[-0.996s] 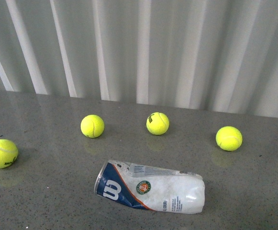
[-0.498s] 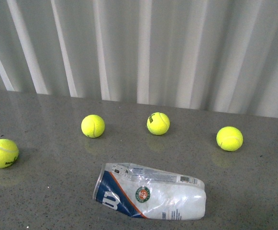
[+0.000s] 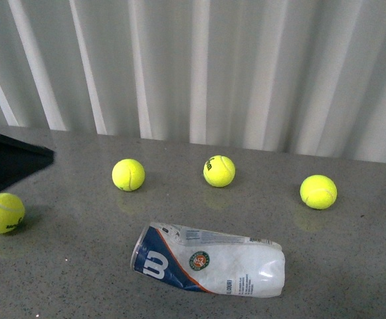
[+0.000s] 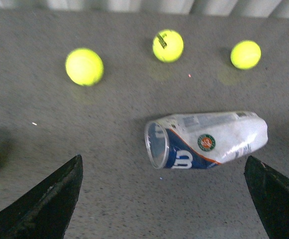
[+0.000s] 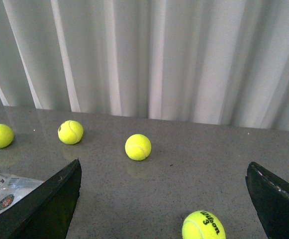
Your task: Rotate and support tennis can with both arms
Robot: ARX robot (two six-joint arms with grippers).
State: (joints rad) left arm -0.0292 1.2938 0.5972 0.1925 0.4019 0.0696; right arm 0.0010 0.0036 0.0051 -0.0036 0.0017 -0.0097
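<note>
The tennis can [image 3: 209, 262] lies on its side on the grey table, open mouth to the left, with the Wilson label and round emblem facing up. In the left wrist view the can [image 4: 206, 139] lies just beyond my open, empty left gripper [image 4: 161, 199], without touching it. A black part of the left arm [image 3: 6, 159] shows at the front view's left edge. My right gripper [image 5: 163, 201] is open and empty, off to the can's right. Only a corner of the can [image 5: 5, 191] shows in the right wrist view. The right arm is out of the front view.
Yellow tennis balls lie on the table: one at far left [image 3: 1, 212] and three in a row behind the can [image 3: 127, 175], [image 3: 218, 171], [image 3: 317, 191]. Another ball [image 5: 203, 225] lies close to the right gripper. A white curtain [image 3: 199, 66] hangs along the table's far edge.
The can has rocked slightly about its long axis and settled. A black part of the left arm has come into the front view at the left edge.
</note>
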